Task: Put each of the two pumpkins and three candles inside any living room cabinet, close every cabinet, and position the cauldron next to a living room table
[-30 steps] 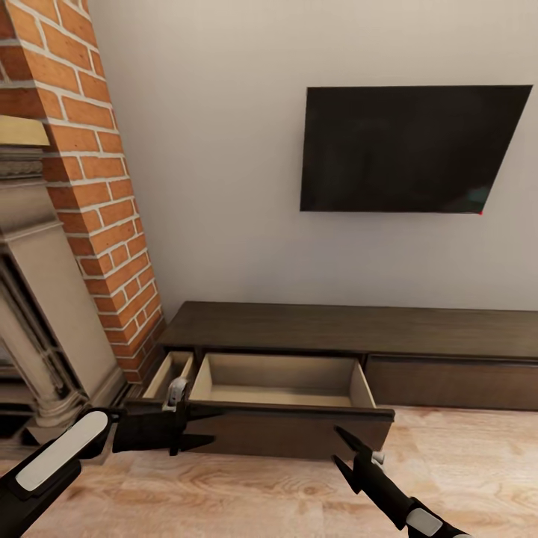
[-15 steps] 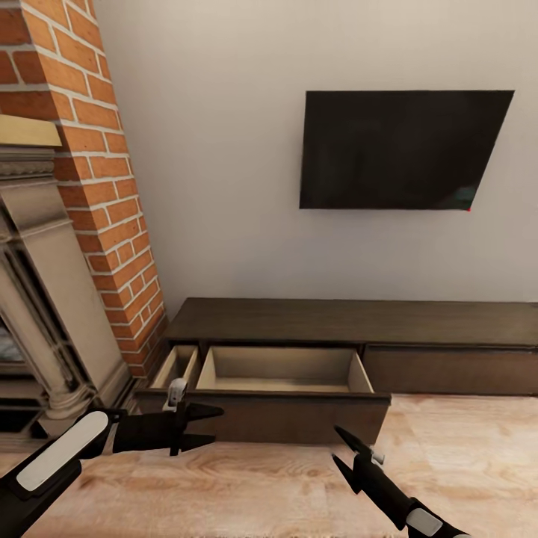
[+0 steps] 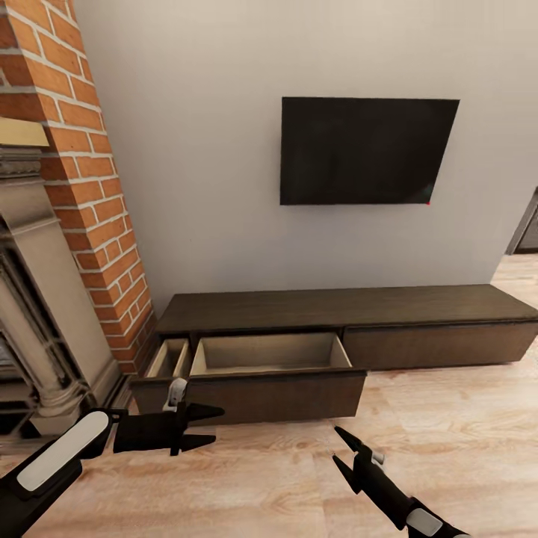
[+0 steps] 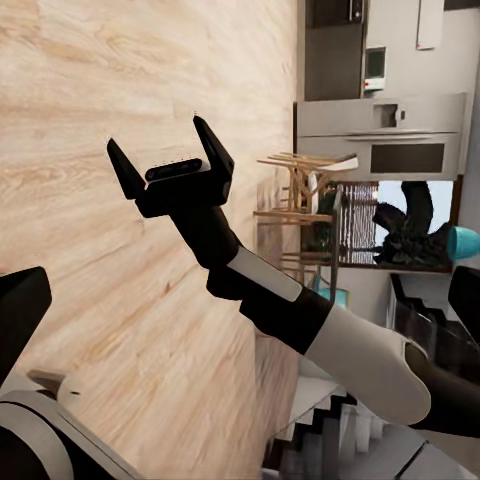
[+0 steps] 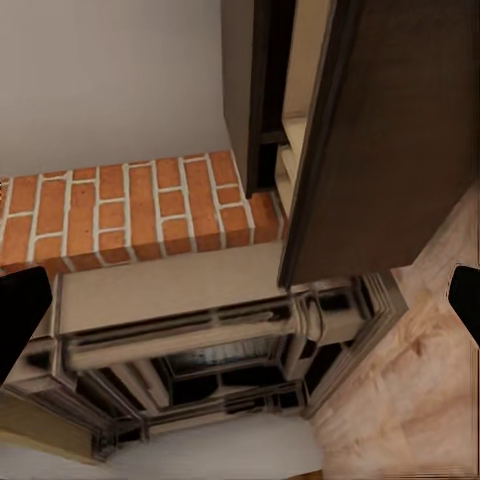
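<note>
The long dark-brown cabinet (image 3: 344,306) stands against the wall under the TV. One of its drawers is pulled out, with a narrow compartment (image 3: 168,359) and a wide one (image 3: 269,353), and no object shows on the visible parts of their pale tan interiors. In front of the narrow compartment my left gripper (image 3: 215,424) hangs open and empty. My right gripper (image 3: 336,444) (image 4: 155,135) is open and empty too, over the floor before the drawer. The drawer's dark front (image 5: 390,130) appears in the right wrist view. Pumpkins, candles and cauldron are out of view.
A brick chimney (image 3: 75,187) and stone fireplace surround (image 3: 37,299) (image 5: 180,330) stand left of the cabinet. A black TV (image 3: 366,149) hangs on the wall. Light plank floor (image 3: 448,448) spreads to the right toward a doorway (image 3: 527,224).
The whole view has shifted: the cabinet and TV now sit further left and smaller, so the camera has backed off. Both arms keep their pose and the drawer stays open.
</note>
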Robot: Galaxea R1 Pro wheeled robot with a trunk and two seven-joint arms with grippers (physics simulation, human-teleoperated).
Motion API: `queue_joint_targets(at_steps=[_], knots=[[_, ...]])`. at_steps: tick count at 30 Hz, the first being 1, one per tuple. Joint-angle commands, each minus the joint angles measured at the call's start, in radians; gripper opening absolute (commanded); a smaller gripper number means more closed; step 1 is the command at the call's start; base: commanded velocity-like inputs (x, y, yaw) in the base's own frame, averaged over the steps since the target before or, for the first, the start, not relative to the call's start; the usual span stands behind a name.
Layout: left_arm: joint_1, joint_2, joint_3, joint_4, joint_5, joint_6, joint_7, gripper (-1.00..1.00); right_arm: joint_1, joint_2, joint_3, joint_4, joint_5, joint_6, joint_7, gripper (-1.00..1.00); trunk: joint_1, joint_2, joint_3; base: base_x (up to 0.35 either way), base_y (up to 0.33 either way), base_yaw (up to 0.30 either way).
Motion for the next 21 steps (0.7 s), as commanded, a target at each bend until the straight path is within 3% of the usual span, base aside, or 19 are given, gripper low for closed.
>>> queue_joint_targets(at_steps=[1, 21], knots=[[-0.001, 0.001, -0.002, 0.0, -0.007, 0.0, -0.01, 1.0, -0.001, 0.0, 0.008, 0.001, -0.011, 0.008, 0.003, 1.0, -0.001, -0.001, -0.001, -0.322, -0.079, -0.009], [-0.001, 0.001, -0.002, 0.0, -0.007, 0.0, -0.01, 1.0, -0.001, 0.0, 0.008, 0.001, -0.011, 0.008, 0.002, 1.0, -0.001, -0.001, -0.001, -0.323, -0.023, -0.001]])
